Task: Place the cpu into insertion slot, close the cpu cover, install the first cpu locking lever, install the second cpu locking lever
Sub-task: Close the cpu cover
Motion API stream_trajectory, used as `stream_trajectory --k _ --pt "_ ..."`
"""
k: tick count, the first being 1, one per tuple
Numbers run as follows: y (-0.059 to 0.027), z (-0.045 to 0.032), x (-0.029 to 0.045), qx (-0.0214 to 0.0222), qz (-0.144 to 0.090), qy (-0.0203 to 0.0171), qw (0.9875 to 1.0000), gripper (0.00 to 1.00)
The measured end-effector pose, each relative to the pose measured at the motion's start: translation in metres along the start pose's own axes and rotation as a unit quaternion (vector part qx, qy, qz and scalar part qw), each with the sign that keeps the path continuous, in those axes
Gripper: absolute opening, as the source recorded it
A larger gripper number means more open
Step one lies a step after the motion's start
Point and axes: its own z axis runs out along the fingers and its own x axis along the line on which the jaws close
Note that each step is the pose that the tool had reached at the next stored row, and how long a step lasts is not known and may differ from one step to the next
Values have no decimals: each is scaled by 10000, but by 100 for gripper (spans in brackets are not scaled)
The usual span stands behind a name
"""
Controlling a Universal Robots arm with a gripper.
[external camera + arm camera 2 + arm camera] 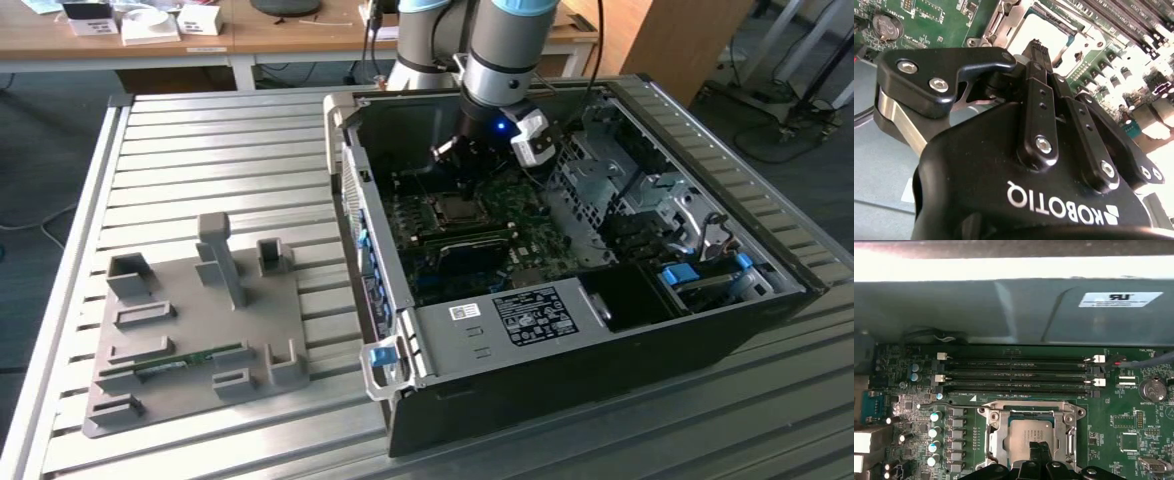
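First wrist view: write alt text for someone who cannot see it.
The gripper is at the silver-topped cpu, which lies in the insertion slot inside a silvery metal frame. Beyond run black memory slots on the green motherboard.

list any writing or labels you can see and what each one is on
Black gripper: white maker's lettering, seen upside down.
White sticker on grey case wall: upside-down logo mark, rest blurred.
Dark printed label on grey metal cover: too small to read.
Green motherboard: white markings, too small to read.
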Motion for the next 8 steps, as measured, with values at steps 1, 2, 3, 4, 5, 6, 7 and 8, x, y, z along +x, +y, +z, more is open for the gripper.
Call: stream_trajectory --k 1,2,3,4,5,6,7,8 --pt "0 4 7 1 -13 -10 10000 11" --pt "-1 8 13 0 -26 -21 10000 11" --pt "-1 13 20 -2 -41 -33 10000 11" --pt "-1 17 31 -2 -50 -45 10000 11" --pt "-1 20 45 -2 -53 -54 10000 11" --pt "-1 22 60 -2 -54 -59 10000 11" --pt "0 22 73 -2 -54 -62 10000 11" --pt "0 22 76 -2 -54 -63 10000 11"
